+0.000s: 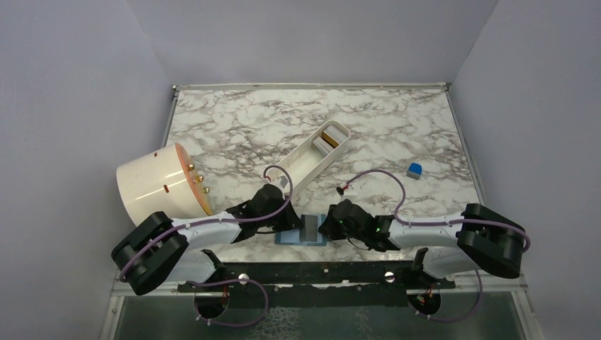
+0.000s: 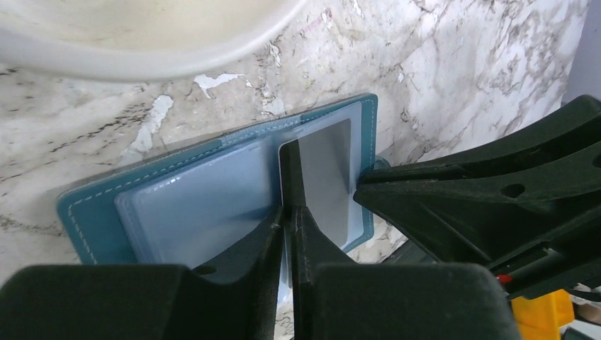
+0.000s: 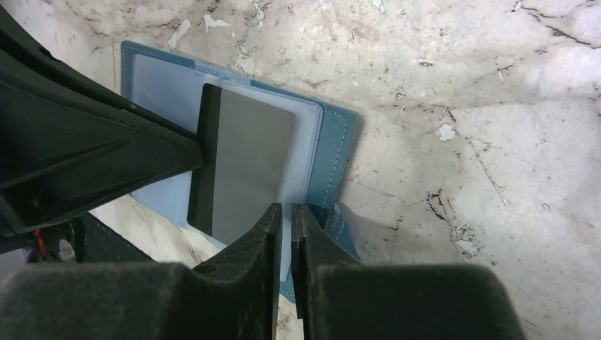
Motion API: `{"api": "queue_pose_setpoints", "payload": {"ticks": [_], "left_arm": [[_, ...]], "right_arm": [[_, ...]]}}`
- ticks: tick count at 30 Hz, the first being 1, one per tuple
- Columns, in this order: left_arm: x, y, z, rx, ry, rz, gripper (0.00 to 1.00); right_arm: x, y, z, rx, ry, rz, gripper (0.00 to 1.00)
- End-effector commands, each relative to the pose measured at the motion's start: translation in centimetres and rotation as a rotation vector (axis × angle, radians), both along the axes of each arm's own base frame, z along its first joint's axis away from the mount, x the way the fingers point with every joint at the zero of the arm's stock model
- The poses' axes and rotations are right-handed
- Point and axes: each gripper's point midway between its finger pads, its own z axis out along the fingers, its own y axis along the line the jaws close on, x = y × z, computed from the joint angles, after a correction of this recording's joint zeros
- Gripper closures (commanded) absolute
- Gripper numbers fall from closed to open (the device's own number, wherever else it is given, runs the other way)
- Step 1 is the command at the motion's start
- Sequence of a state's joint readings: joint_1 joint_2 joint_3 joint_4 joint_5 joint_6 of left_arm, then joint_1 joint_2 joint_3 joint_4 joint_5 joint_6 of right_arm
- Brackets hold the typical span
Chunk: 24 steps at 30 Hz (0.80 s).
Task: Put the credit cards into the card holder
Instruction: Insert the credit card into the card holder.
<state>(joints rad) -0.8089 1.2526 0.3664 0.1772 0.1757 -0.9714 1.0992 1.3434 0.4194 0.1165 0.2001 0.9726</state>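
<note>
The teal card holder [image 1: 289,238] [image 2: 99,205] [image 3: 333,149] lies open near the table's front edge, its clear pockets facing up. A grey credit card [image 1: 310,228] [image 2: 326,177] [image 3: 251,166] with a black stripe rests over the right-hand pocket. My left gripper [image 1: 299,228] [image 2: 291,216] is shut on the card's striped edge. From the other side, my right gripper [image 1: 323,228] [image 3: 285,212] is shut on the holder's clear pocket edge. More credit cards [image 1: 328,138], gold and pale, stand in the white tray.
The long white tray [image 1: 301,166] lies slantwise behind the holder, its rounded end [image 2: 142,42] close to my left wrist. A big white cylinder [image 1: 163,183] lies on its side at the left. A small blue cube [image 1: 414,169] sits at the right.
</note>
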Motion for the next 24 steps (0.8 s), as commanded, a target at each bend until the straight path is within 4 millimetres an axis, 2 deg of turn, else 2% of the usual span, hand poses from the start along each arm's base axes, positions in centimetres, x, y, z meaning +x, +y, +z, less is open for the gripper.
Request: {"api": "queue_pose_setpoints", "payload": {"ticks": [1, 4, 11, 14, 17, 21, 24], "left_arm": [[-0.2, -1.9, 0.8, -0.048, -0.007, -0.041, 0.93], [-0.2, -2.3, 0.8, -0.043, -0.010, -0.039, 1.00], [-0.6, -2.9, 0.5, -0.059, 0.022, -0.016, 0.99], [-0.3, -2.5, 0.9, -0.028, 0.008, -0.010, 0.81], [0.1, -1.9, 1.9, 0.015, -0.024, -0.010, 0.67], [-0.1, -1.2, 3.2, 0.039, -0.044, -0.016, 0.57], [-0.9, -0.6, 3.6, 0.041, -0.031, -0.030, 0.53]], "right_arm": [[-2.1, -2.0, -3.3, -0.116, 0.086, 0.048, 0.89], [-1.9, -2.0, -3.3, -0.123, 0.078, 0.046, 0.89], [-1.5, -1.6, -3.4, -0.127, 0.064, 0.047, 0.90], [-1.2, -1.3, -2.4, -0.133, 0.051, 0.058, 0.87], [-1.4, -1.2, -0.1, -0.112, 0.036, 0.083, 0.71], [-2.5, -1.6, 2.4, -0.039, 0.037, 0.114, 0.55], [-4.1, -1.6, 3.7, 0.030, 0.070, 0.151, 0.48]]}}
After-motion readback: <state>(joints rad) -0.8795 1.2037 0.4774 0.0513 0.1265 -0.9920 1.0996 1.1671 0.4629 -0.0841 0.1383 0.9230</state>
